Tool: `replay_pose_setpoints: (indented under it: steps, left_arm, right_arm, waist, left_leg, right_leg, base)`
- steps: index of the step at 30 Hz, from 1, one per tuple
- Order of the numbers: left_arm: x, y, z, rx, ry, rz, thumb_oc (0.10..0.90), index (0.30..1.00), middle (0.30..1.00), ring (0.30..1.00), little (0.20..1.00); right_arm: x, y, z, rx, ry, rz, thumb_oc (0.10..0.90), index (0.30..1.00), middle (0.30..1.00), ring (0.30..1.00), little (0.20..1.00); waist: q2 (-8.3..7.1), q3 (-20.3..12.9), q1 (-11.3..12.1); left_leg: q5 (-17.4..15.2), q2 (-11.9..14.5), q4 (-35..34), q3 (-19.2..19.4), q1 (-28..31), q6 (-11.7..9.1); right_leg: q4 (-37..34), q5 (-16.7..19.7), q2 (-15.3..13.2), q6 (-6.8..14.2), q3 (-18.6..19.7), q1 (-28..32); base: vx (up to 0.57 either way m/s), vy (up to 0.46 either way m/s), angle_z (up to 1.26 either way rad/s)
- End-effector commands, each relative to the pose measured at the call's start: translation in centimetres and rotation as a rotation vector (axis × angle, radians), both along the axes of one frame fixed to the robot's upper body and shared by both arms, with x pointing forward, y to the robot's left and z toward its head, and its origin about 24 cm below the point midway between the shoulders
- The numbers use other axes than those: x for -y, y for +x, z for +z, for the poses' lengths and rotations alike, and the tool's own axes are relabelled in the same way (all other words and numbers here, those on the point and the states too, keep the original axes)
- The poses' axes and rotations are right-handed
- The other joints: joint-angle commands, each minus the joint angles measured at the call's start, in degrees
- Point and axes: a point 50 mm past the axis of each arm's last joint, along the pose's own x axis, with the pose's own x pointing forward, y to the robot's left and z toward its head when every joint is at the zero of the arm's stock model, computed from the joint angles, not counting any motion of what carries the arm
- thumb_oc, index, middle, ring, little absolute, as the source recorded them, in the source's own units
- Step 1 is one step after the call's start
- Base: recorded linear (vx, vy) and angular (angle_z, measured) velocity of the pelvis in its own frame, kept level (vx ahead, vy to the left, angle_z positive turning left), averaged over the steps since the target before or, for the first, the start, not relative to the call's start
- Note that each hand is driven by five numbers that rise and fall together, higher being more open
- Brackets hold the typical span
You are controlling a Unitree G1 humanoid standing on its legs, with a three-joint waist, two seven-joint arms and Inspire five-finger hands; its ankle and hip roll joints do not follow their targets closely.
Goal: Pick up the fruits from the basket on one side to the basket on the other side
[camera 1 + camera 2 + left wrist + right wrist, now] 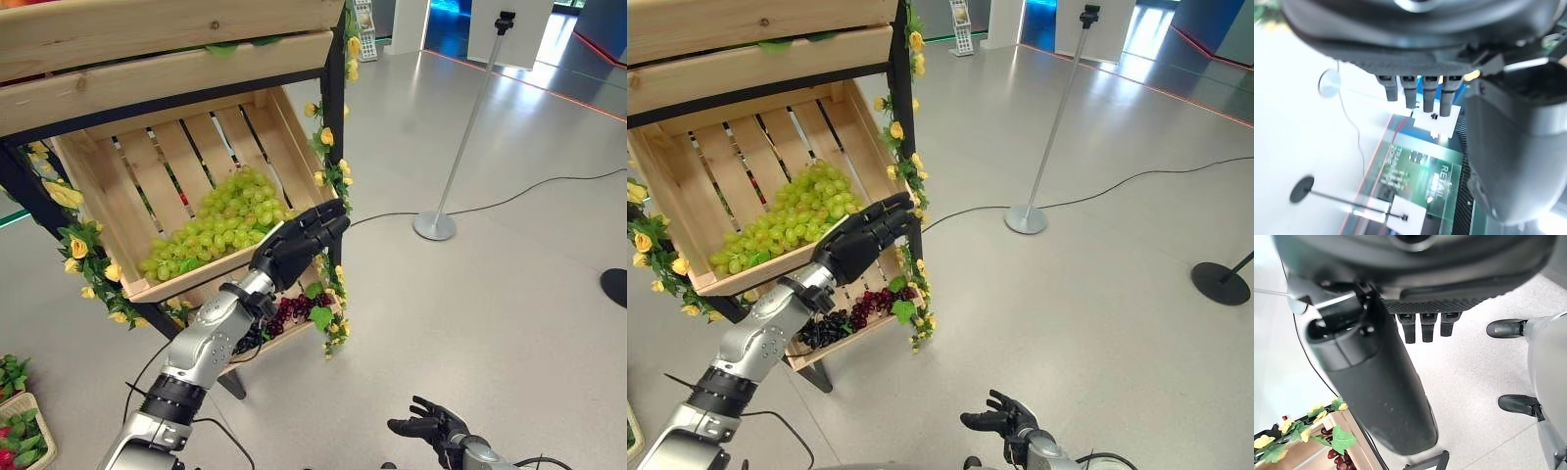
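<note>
L hand [299,245]: at crate [98,196] front corner, fingers loosely bent, holds nothing
green grapes [220,220]: just behind/left of fingers
R hand [431,427]: low, far, relaxed, idle

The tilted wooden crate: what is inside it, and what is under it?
Inside the crate: green grapes. Under it, dark grapes on a lower tray; the left hand and its arm cover part of them.

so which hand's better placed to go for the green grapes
Left. The left hand is raised at the front corner of the crate, right beside the green grapes, holding nothing. The right hand hangs low over the floor, well away.
</note>
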Motion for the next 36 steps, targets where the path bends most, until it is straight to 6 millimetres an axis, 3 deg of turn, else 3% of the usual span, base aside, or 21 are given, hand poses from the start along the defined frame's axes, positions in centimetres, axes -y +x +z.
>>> replay_pose_setpoints:
  steps: [1,2,3,4,5,6,8,10,17,19,20,21,23,26,27,28,30,34,36]
  left_arm:
    - [0.6,0.8,5.6,0.329,-0.169,-0.041,0.800,0.900,0.900,0.900,0.900]
    - [0.4,0.7,5.2,0.328,-0.166,-0.032,0.800,0.900,0.900,0.900,0.900]
    - [-0.1,0.3,4.4,0.322,-0.161,-0.016,0.800,0.900,0.900,0.900,0.900]
    - [-0.3,0.1,4.0,0.318,-0.160,-0.007,0.800,0.900,0.900,0.900,0.900]
    - [-1.0,-0.4,3.2,0.312,-0.151,0.017,0.800,0.900,0.900,0.900,0.900]
    - [-1.4,-0.6,2.9,0.312,-0.147,0.036,0.800,0.900,0.900,0.900,0.900]
    - [-1.4,-0.6,1.6,0.269,-0.132,0.026,0.800,0.900,0.900,0.900,0.900]
    - [-0.5,-0.5,0.2,0.257,0.001,0.010,0.800,0.900,0.900,0.900,0.900]
    - [0.4,-1.8,-6.2,-0.001,0.146,-0.078,0.800,0.900,0.900,0.900,0.900]
    - [0.2,-3.1,-10.0,-0.178,0.148,-0.059,0.800,0.900,0.900,0.900,0.900]
    - [0.0,-3.5,-10.7,-0.210,0.148,-0.052,0.800,0.900,0.900,0.900,0.900]
    - [-0.7,-5.0,-13.6,-0.335,0.224,-0.021,0.800,0.900,0.900,0.900,0.900]
    - [-1.2,-6.4,-15.9,-0.437,0.305,-0.034,0.800,0.900,0.900,0.900,0.900]
    - [-1.7,-9.6,-20.1,-0.658,0.378,0.013,0.800,0.900,0.900,0.900,0.900]
    - [-1.7,-9.8,-20.4,-0.675,0.375,0.021,0.800,0.900,0.900,0.900,0.900]
    - [-1.4,-11.2,-21.7,-0.791,0.338,0.056,0.800,0.900,0.900,0.900,0.900]
    - [-1.3,-13.2,-23.1,-0.901,0.347,0.081,0.800,0.900,0.900,0.900,0.900]
    - [-1.6,-15.8,-24.5,-1.021,0.378,0.186,0.800,0.900,0.900,0.900,0.900]
    - [-1.8,-16.2,-24.6,-1.020,0.432,0.208,0.800,0.900,0.900,0.900,0.900]
  right_arm:
    - [0.2,4.3,2.5,0.184,-0.013,-0.007,0.800,0.900,0.900,0.900,0.900]
    - [0.2,4.5,2.7,0.188,-0.017,0.009,0.800,0.900,0.900,0.900,0.900]
    - [0.3,4.7,2.9,0.198,-0.033,0.046,0.800,0.900,0.900,0.900,0.900]
    - [0.3,4.8,2.9,0.201,-0.039,0.066,0.800,0.900,0.900,0.900,0.900]
    - [0.3,5.1,3.0,0.209,-0.044,0.103,0.800,0.900,0.900,0.900,0.900]
    - [0.3,5.2,3.0,0.212,-0.045,0.123,0.800,0.900,0.900,0.900,0.900]
    - [0.6,5.3,2.8,0.200,-0.054,0.103,0.800,0.900,0.900,0.900,0.900]
    - [0.8,5.0,2.5,0.178,-0.049,0.047,0.800,0.900,0.900,0.900,0.900]
    - [2.7,2.0,0.7,0.061,-0.129,-0.008,0.800,0.900,0.900,0.900,0.900]
    - [3.4,1.4,0.2,0.010,-0.174,0.032,0.800,0.900,0.900,0.900,0.900]
    - [3.5,1.2,0.1,0.000,-0.179,0.041,0.800,0.900,0.900,0.900,0.900]
    - [3.7,0.8,-0.2,-0.038,-0.203,0.070,0.800,0.900,0.900,0.900,0.900]
    - [3.8,0.4,-0.6,-0.080,-0.225,0.073,0.800,0.900,0.900,0.900,0.900]
    - [3.3,-0.6,-1.4,-0.157,-0.252,0.087,0.800,0.900,0.900,0.900,0.900]
    - [3.1,-0.7,-1.4,-0.162,-0.254,0.093,0.800,0.900,0.900,0.900,0.900]
    - [2.4,-1.0,-1.8,-0.194,-0.260,0.136,0.800,0.900,0.900,0.900,0.900]
    - [1.6,-1.3,-2.1,-0.217,-0.264,0.203,0.800,0.900,0.900,0.900,0.900]
    - [0.2,-1.4,-2.3,-0.213,-0.234,0.281,0.800,0.900,0.900,0.900,0.900]
    - [-0.3,-1.7,-2.5,-0.220,-0.231,0.300,0.800,0.900,0.900,0.900,0.900]
  waist:
    - [-2.87,0.0,0.0]
    - [-3.16,0.6,0.3]
    - [-3.48,1.8,1.4]
    - [-3.32,2.4,2.2]
    - [-2.74,3.2,3.8]
    - [-2.52,3.2,4.0]
    - [-1.02,2.9,3.0]
    - [-0.60,2.5,1.6]
    - [1.33,2.6,-2.2]
    - [1.67,2.7,-2.0]
    - [1.73,2.6,-1.7]
    - [2.21,2.8,-1.1]
    - [2.48,2.9,-0.3]
    - [1.68,1.2,1.5]
    - [1.54,1.0,1.6]
    - [0.48,-0.1,2.2]
    - [-0.38,-0.9,2.7]
    - [-1.24,-1.9,3.3]
    - [-1.42,-2.3,3.4]
  left_leg:
    - [-4.6,0.2,12.6,1.7,-1.7,-1.7]
    - [-3.9,-0.5,16.0,-0.1,-3.2,-1.6]
    - [-2.5,-2.5,19.5,-5.4,-6.1,-0.9]
    - [-2.4,-3.4,18.9,-8.3,-6.6,-0.3]
    - [-3.0,-5.0,14.9,-13.6,-5.8,0.8]
    - [-3.4,-5.7,13.7,-14.7,-5.6,1.2]
    - [-3.3,-4.9,7.6,-12.1,-2.8,1.7]
    - [-3.0,-5.2,4.2,-12.4,-1.4,1.9]
    - [-4.3,-6.9,1.1,-9.4,0.4,3.9]
    - [-4.8,-6.5,0.8,-6.0,1.0,3.9]
    - [-4.7,-6.3,0.8,-5.0,0.9,4.0]
    - [-4.4,-5.7,1.1,-1.8,0.4,4.3]
    - [-3.9,-5.2,1.8,0.5,-0.4,4.6]
    - [-3.6,-4.8,3.2,2.0,-2.3,4.7]
    - [-3.6,-4.9,3.3,1.9,-2.4,4.6]
    - [-3.7,-5.0,3.6,2.0,-3.0,3.9]
    - [-3.4,-4.6,3.4,2.7,-3.4,3.1]
    - [-2.7,-4.1,1.6,2.6,-2.7,1.9]
    - [-2.8,-4.0,1.3,2.7,-2.3,1.7]
  right_leg:
    - [0.8,0.6,0.2,-2.3,4.2,2.1]
    - [1.1,1.0,0.2,-2.5,4.9,2.0]
    - [2.0,1.7,0.3,-2.7,6.9,1.4]
    - [2.7,1.9,0.5,-2.7,8.1,1.0]
    - [3.8,2.0,1.1,-2.6,11.0,0.3]
    - [4.2,2.1,1.1,-2.4,11.9,-0.3]
    - [4.9,1.9,0.4,-1.3,12.8,-1.1]
    - [5.7,2.6,-0.7,0.1,12.8,-3.0]
    - [8.7,4.5,-2.0,2.3,14.5,-9.5]
    - [11.0,5.5,-2.8,2.9,9.0,-11.6]
    - [12.0,5.4,-3.0,2.9,7.7,-12.0]
    - [17.3,3.5,-2.8,2.5,4.4,-12.1]
    - [21.2,1.3,-2.5,1.9,2.4,-11.0]
    - [16.7,-2.5,-1.8,0.1,0.4,-5.9]
    - [15.7,-2.7,-1.7,-0.1,0.4,-5.2]
    - [9.6,-2.3,-1.3,-0.6,1.1,-2.7]
    - [5.4,-1.2,-0.8,-0.7,1.4,-1.4]
    - [1.0,0.0,-0.2,-1.2,0.6,0.5]
    - [0.6,-0.1,0.0,-1.4,0.5,0.7]
  base:
    - [-0.02,-0.005,-0.27]
    - [-0.04,0.048,-0.37]
    - [-0.04,0.095,-0.54]
    - [-0.04,0.193,-1.01]
    - [-0.03,0.179,-1.23]
    - [-0.03,0.281,-1.46]
    - [-0.04,0.328,-1.52]
    - [-0.04,0.272,-0.97]
    - [-0.04,0.255,-0.49]
    - [-0.09,0.151,-0.68]
    - [-0.15,0.125,-0.94]
    - [-0.14,0.101,-1.19]
    - [-0.11,0.065,-1.27]
    - [-0.04,-0.071,-0.67]
    - [0.00,-0.163,-0.56]
    - [0.01,-0.159,-0.34]
    - [0.00,-0.154,-0.23]
    - [0.01,-0.104,0.01]
    - [0.02,-0.078,-0.13]
